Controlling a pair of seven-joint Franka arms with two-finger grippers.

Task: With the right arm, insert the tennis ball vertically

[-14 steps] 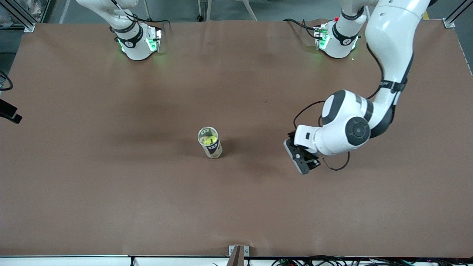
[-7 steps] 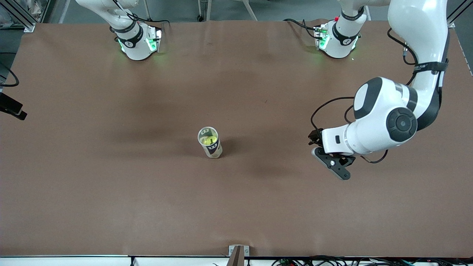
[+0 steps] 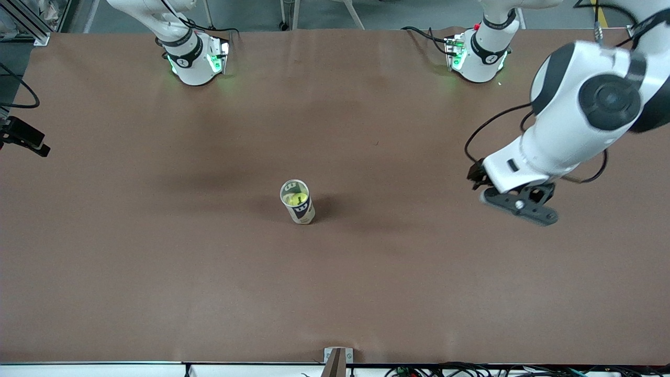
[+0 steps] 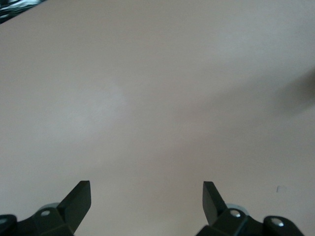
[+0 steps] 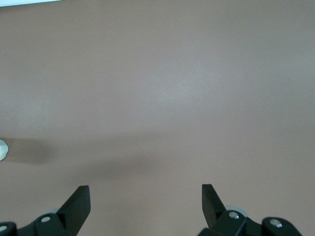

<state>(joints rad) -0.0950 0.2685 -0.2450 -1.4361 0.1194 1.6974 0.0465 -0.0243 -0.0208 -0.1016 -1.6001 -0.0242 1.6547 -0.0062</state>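
Ball (image 3: 297,198) sits in upright can (image 3: 298,202). Left gripper (image 3: 518,207) spread over bare table (image 3: 157,262); right gripper (image 5: 142,204) spread too. Retreat clear, don't clip can.

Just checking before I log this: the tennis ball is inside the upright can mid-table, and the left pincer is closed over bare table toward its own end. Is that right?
Not quite. The left pincer is open, not closed: the left wrist view shows its fingers spread wide over bare table. The rest holds: in the front view the tennis ball sits inside the upright can mid-table.
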